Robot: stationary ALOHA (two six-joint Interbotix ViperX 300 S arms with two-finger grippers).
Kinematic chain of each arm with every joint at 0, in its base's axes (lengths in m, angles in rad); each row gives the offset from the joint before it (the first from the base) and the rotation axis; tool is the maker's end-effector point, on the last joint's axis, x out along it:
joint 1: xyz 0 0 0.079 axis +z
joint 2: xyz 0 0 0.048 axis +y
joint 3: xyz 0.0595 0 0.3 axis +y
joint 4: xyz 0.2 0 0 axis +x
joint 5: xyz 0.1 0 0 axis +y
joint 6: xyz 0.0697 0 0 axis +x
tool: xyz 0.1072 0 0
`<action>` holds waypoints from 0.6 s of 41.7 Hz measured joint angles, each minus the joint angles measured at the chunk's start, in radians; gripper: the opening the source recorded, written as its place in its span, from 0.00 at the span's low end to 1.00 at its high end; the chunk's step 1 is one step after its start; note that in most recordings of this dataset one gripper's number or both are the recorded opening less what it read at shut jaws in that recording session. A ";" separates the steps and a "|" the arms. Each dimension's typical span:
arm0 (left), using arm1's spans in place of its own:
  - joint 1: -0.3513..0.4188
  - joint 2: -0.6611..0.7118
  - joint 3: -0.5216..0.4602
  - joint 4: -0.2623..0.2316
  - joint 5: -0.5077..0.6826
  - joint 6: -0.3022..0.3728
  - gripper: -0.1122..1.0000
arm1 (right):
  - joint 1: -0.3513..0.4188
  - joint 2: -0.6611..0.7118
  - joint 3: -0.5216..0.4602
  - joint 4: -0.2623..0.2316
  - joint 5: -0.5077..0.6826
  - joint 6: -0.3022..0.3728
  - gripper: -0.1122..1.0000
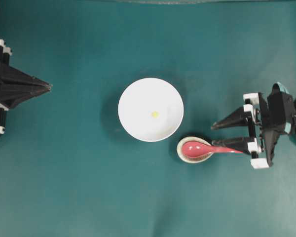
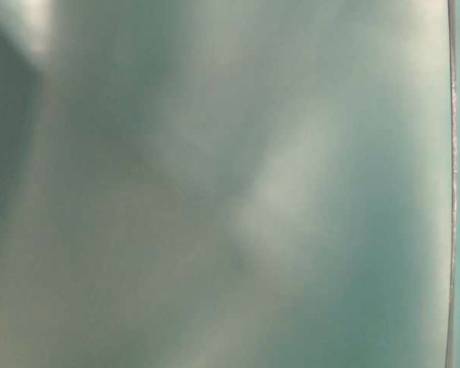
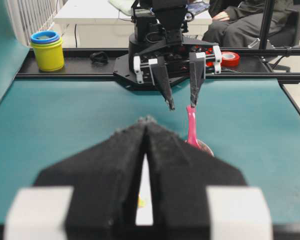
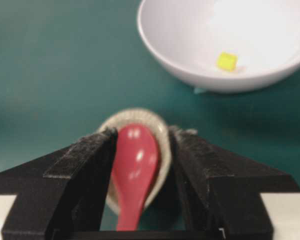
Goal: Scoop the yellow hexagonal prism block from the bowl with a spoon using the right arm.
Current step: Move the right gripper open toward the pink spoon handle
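Right arm: black jointed body, teal cap at the top, white trim blocks where the fingers mount. Right gripper: two black tapering fingers, rough-textured pads. Left gripper: matching black wedge fingers, white blocks at the base, gritty pad surfaces.

White round bowl at frame centre, upright on the teal mat. Tiny yellow block inside, near its middle. Glossy pink-red spoon lower right of the bowl, just apart from it, scoop up, handle pointing right.
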State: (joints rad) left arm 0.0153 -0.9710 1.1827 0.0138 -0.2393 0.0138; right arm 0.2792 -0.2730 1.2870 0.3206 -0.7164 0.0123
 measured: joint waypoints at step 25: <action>0.002 0.003 0.000 0.000 0.003 0.000 0.10 | 0.161 0.195 0.012 0.160 -0.115 -0.002 0.57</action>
State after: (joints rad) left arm 0.0169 -0.9679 1.1827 0.0138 -0.2362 0.0138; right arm 0.4403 -0.0782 1.2993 0.4801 -0.8314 0.0107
